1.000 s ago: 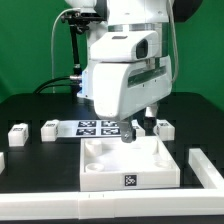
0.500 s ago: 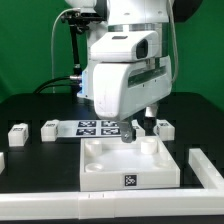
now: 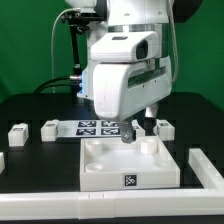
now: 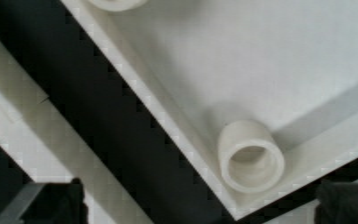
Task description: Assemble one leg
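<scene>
Your claw (image 3: 139, 131) hangs spread, with nothing between its jaws. In the wrist view the claw (image 4: 190, 204) shows only as two dark fingertips (image 4: 348, 198) set wide apart at the picture's corners. They sit low over the far right corner of the large flat white plate (image 3: 108, 166); they do not touch it. Under the wrist camera the plate (image 4: 247, 80) fills most of the picture, and one of its round corner sockets (image 4: 250, 157) lies close to the fingertips.

The leg (image 3: 163, 127) lies on its side on the black tabletop (image 3: 40, 192) just beside the claw, on the exterior view's right, beyond the plate's far edge and free of the jaws.

The marker board (image 3: 98, 127) lies flat behind the plate. Farther toward the exterior view's left lie two more small white posts (image 3: 50, 127) (image 3: 17, 133), well apart from the claw. A white angled rail (image 3: 205, 166) lies on the tabletop to the right of the plate.
</scene>
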Controlling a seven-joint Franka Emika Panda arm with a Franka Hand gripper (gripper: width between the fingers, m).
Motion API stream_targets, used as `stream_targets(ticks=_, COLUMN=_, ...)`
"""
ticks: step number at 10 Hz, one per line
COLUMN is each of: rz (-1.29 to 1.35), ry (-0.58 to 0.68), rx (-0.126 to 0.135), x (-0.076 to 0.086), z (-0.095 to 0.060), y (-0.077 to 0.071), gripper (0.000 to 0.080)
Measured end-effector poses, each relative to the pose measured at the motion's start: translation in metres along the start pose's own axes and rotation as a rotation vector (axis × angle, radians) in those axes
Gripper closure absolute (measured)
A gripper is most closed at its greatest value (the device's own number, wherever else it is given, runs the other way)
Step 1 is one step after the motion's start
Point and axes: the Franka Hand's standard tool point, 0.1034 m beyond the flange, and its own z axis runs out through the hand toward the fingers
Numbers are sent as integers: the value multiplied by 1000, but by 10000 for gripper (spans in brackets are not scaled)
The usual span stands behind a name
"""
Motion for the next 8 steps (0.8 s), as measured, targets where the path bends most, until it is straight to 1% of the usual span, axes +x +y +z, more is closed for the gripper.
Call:
stream_targets(ticks=1, rz=-3, ry=-1, rx=0, x=0, z=0, y=0, gripper=150)
stream_targets(ticks=2, rz=-21, ry=6, rx=-10, x=-3, z=1, y=-4, gripper=150)
stream_targets(ticks=3, rz=-51, ry=13, rx=-19, x=-14, z=6, y=-19, gripper=150)
stream_targets(ticks=4, rz=-131, ry=-2, rx=-4, x=-30, z=12, y=-38, gripper=150)
stream_targets(ticks=5, rz=-275, ry=-27, rx=10, x=-43, z=16, y=-51, gripper=150)
stream_targets(ticks=6, rz=-341, ry=-49, rx=24, x=-49, z=18, y=-54, gripper=150)
stream_targets(ticks=7, rz=-358, ry=-65, rx=31, x=-56, z=21, y=-57, gripper=150)
stream_targets(ticks=8, rz=-349, ry=-62, rx=29, x=-55, z=21, y=-56, gripper=150)
